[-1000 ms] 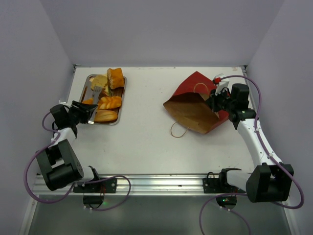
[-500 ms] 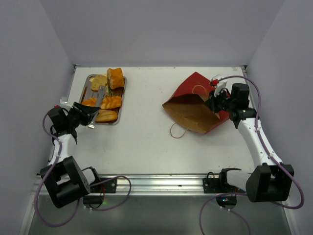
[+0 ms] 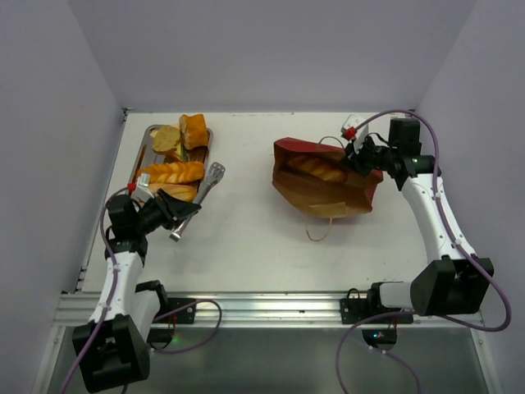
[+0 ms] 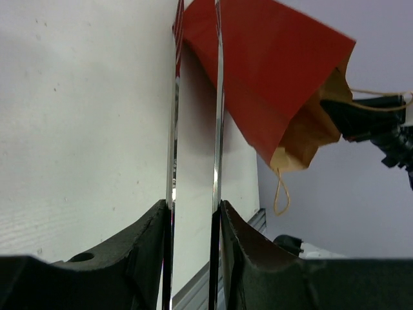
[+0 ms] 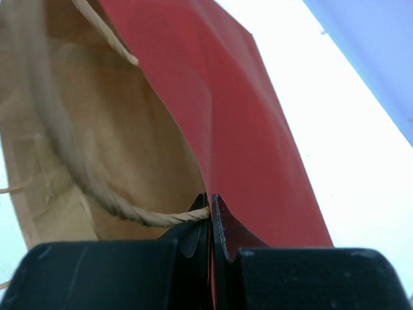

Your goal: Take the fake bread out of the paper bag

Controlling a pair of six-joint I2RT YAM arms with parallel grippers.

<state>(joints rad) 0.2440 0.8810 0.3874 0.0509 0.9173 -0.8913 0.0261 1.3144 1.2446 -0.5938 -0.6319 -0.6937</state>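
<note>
The red paper bag (image 3: 328,193) lies at the right of the table, its brown mouth held open toward the front. A golden fake bread (image 3: 316,168) shows inside it. My right gripper (image 3: 354,158) is shut on the bag's upper rim; the right wrist view shows the jaws (image 5: 211,208) pinched on the red paper (image 5: 239,110) beside a string handle (image 5: 97,194). My left gripper (image 3: 184,212) is shut on metal tongs (image 3: 209,180), near the tray's right edge. In the left wrist view the tong blades (image 4: 218,129) run between my fingers (image 4: 193,205) toward the bag (image 4: 271,71).
A shallow steel tray (image 3: 150,130) at the back left holds several fake breads, among them a long loaf (image 3: 176,172). A string handle loop (image 3: 320,230) lies on the table in front of the bag. Walls close in on three sides.
My left arm has drawn back from the tray toward the near edge with the tongs. My right gripper has lifted the bag's rim, opening the mouth so the bread inside shows.
</note>
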